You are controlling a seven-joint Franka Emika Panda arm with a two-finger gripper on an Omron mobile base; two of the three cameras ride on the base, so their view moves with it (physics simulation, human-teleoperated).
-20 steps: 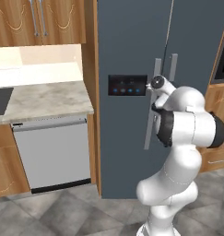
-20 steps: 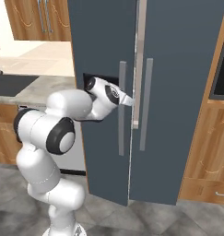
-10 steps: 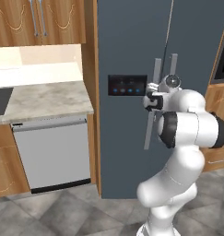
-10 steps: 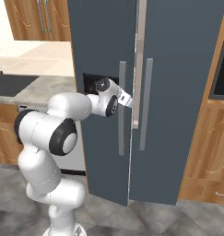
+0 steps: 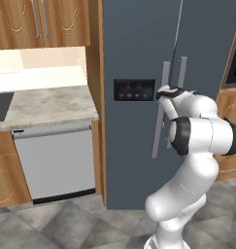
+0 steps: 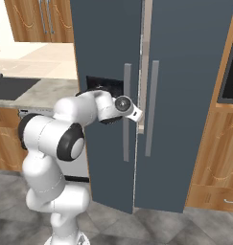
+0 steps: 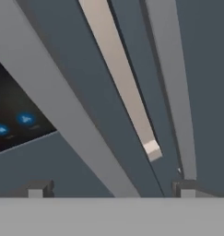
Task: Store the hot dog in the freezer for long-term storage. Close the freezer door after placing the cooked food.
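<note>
The freezer door stands upright and slightly ajar, its long handle vertical beside the black control panel. The hand, fingers apart, is still short of that handle.

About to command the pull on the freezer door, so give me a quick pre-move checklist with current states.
1. Gripper open: ok, the fingertips stand wide apart in the hand view.
2. Gripper lined up on the door's handle: ok, the bar runs down beyond the gap between the fingertips.
3. Fingers closed on the handle: not ok.
4. Freezer door ajar: ok, a pale gap shows beside it.
5. Hot dog located: cannot tell.
6. Floor free for the door's swing: ok.
</note>
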